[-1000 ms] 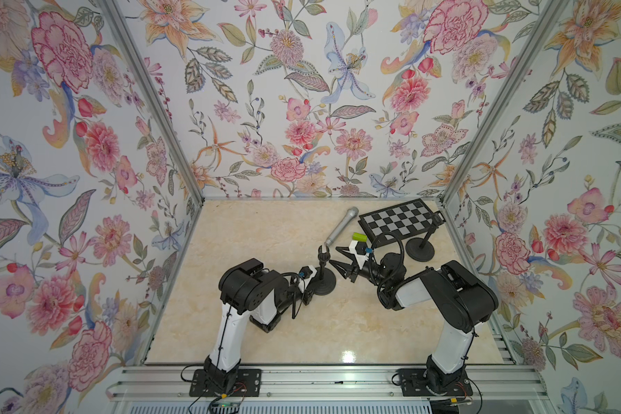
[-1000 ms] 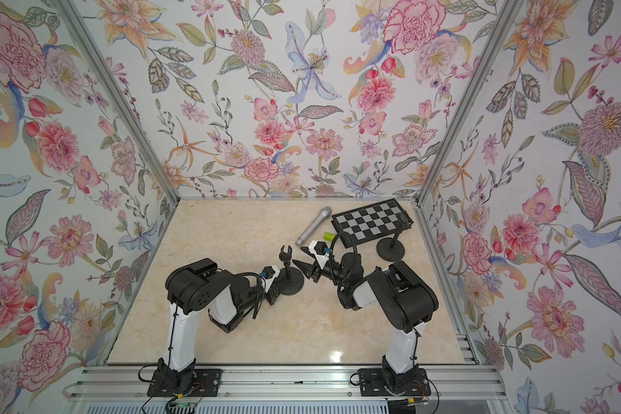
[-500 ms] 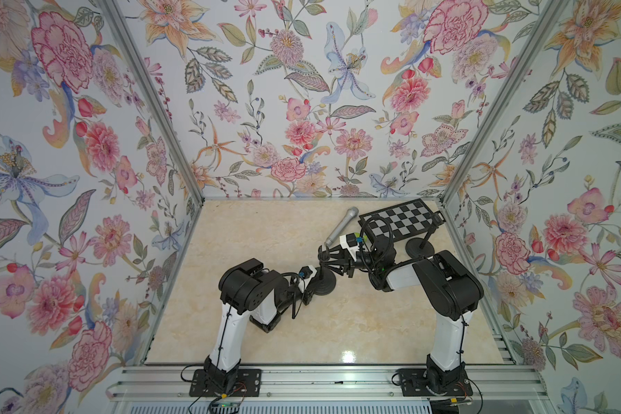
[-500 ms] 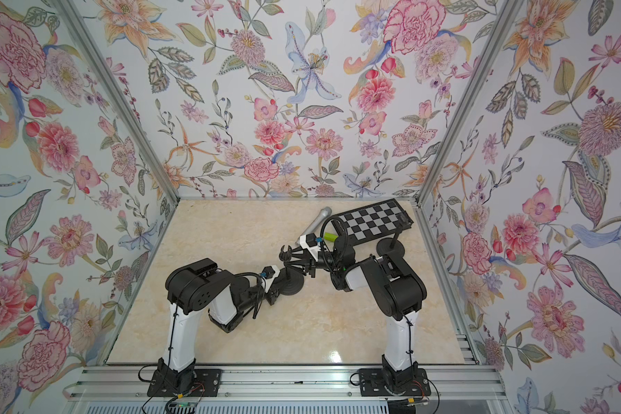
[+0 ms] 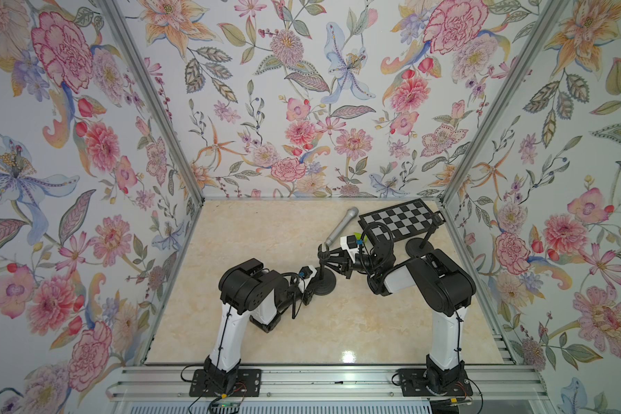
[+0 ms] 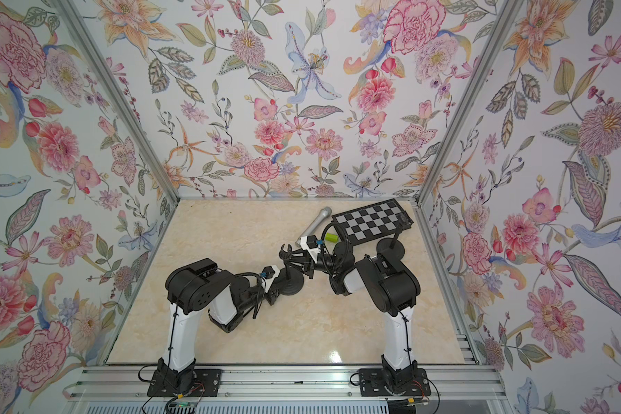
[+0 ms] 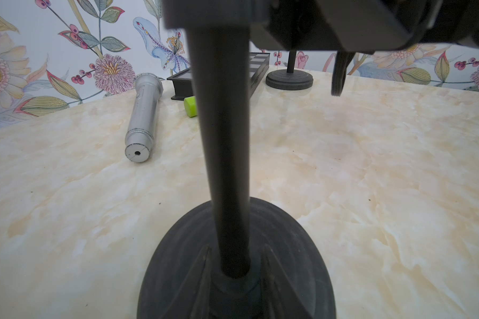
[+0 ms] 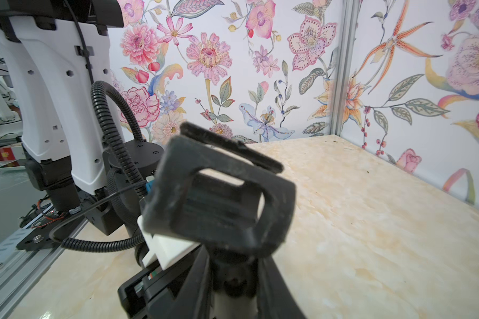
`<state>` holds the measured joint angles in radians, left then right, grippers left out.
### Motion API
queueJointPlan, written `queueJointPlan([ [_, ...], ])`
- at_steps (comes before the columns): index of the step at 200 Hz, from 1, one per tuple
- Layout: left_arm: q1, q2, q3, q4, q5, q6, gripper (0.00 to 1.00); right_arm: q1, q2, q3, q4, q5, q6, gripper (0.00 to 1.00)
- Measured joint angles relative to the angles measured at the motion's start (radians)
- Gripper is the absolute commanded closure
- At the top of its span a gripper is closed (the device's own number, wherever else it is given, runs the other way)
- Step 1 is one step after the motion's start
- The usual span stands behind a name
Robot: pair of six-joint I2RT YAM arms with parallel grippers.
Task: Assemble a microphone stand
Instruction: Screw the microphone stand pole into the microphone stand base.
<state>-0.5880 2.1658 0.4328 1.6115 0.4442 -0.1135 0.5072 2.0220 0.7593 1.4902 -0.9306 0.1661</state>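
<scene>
At centre table, your left gripper (image 5: 317, 283) clamps the stand pole (image 7: 221, 138) low; brace it upright. Just beyond, the right gripper (image 5: 328, 258) pinches narrowly under the clip (image 8: 219, 198), so twist gently. 1 microphone (image 5: 341, 225) lies farther back.

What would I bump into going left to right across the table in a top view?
left arm → black stand → little green cylinder → second round base
</scene>
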Motion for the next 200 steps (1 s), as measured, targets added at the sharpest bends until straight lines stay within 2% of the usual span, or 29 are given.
queueJointPlan([
  [11,0.0,0.0,0.0,0.0,0.0,0.0,0.69,0.034,-0.022,-0.064,0.048,0.135,-0.006,1.0],
  [31,0.0,0.0,0.0,0.0,0.0,0.0,0.69,0.187,-0.084,-0.19,0.096,0.568,-0.056,1.0],
  [51,0.0,0.0,0.0,0.0,0.001,-0.007,0.69,0.338,-0.094,-0.217,0.109,0.959,-0.103,1.0],
  [68,0.0,0.0,0.0,0.0,0.001,-0.008,0.69,0.417,-0.094,-0.213,0.107,1.177,-0.122,1.0],
  [82,0.0,0.0,0.0,0.0,0.0,-0.008,0.69,0.452,-0.094,-0.204,0.095,1.283,-0.129,1.0],
  [92,0.0,0.0,0.0,0.0,0.001,-0.008,0.69,0.462,-0.094,-0.202,0.093,1.316,-0.135,0.77],
  [105,0.0,0.0,0.0,0.0,0.001,-0.008,0.69,0.455,-0.097,-0.207,0.096,1.291,-0.148,0.57],
  [111,0.0,-0.001,0.0,0.0,0.0,-0.008,0.69,0.446,-0.102,-0.219,0.092,1.244,-0.154,0.54],
  [129,0.0,-0.002,0.0,0.0,0.0,-0.008,0.69,0.381,-0.135,-0.281,0.082,1.042,-0.185,0.55],
  [148,0.0,-0.001,0.0,0.0,0.0,-0.009,0.69,0.243,-0.186,-0.31,0.047,0.755,-0.183,0.54],
  [175,0.0,-0.001,0.0,0.0,0.0,-0.01,0.69,0.071,-0.222,-0.217,-0.057,0.384,-0.166,0.48],
  [200,0.0,-0.001,0.0,0.0,0.0,-0.011,0.69,0.02,-0.222,-0.1,-0.191,0.172,-0.167,0.48],
])
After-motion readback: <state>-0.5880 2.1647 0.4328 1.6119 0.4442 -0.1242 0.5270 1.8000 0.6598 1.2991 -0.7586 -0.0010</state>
